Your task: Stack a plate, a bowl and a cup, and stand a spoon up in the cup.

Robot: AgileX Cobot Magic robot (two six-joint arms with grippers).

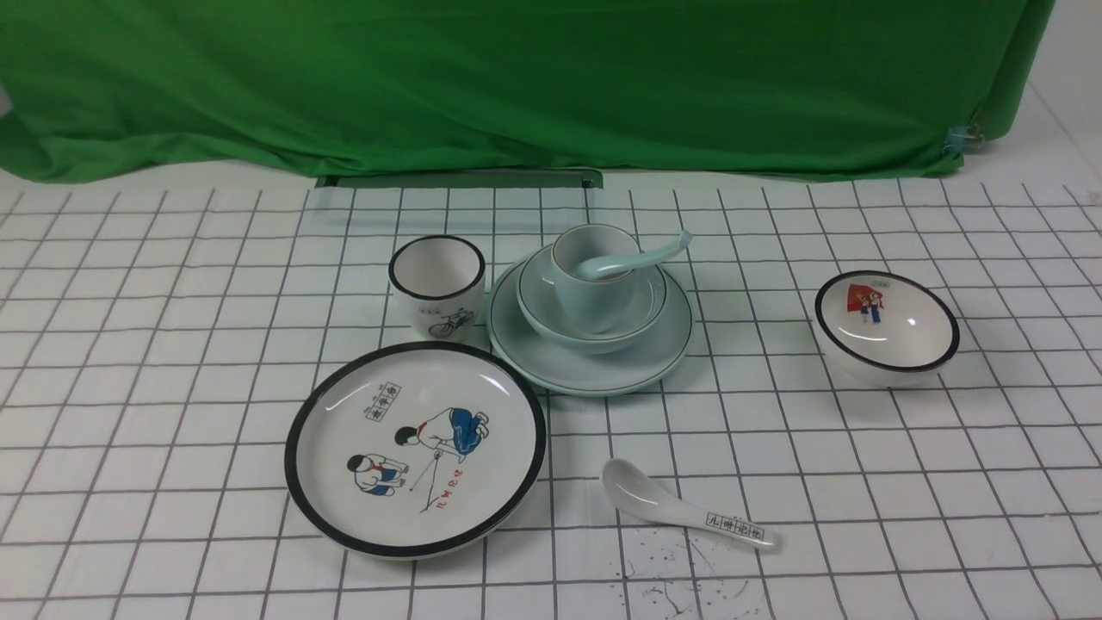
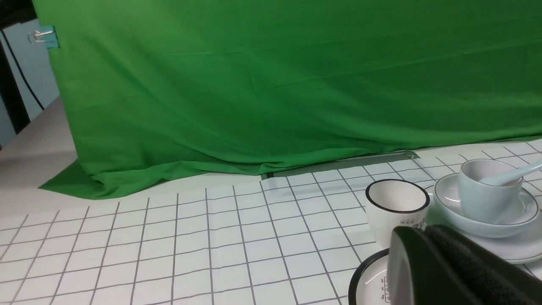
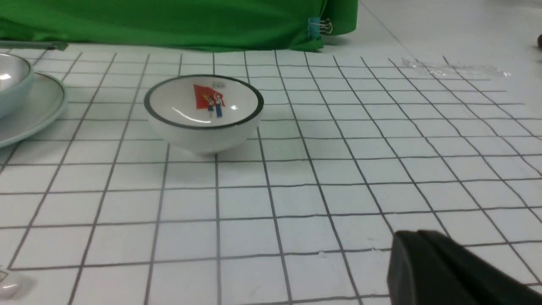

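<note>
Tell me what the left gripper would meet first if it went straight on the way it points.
Probably the green cloth at the back: it hangs beyond the white cup, and the dark fingers point above the cup, with the picture plate's rim beneath them. Depth is unclear.

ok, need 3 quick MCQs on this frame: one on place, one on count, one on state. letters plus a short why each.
1. What does the pale blue-green cup stand in?
A. the white picture bowl
B. the pale blue-green bowl
C. the cartoon plate

2. How many spoons are in view?
A. one
B. two
C. three

3. How is the pale blue-green spoon placed?
A. flat on the cloth
C. on the cartoon plate
B. in the cup, handle leaning out over the rim

Key: 1 B, the cup sits in the bowl on the pale blue-green plate. 2 B, one in the cup, a white printed spoon on the cloth. 3 B, its handle juts past the cup rim.
</note>
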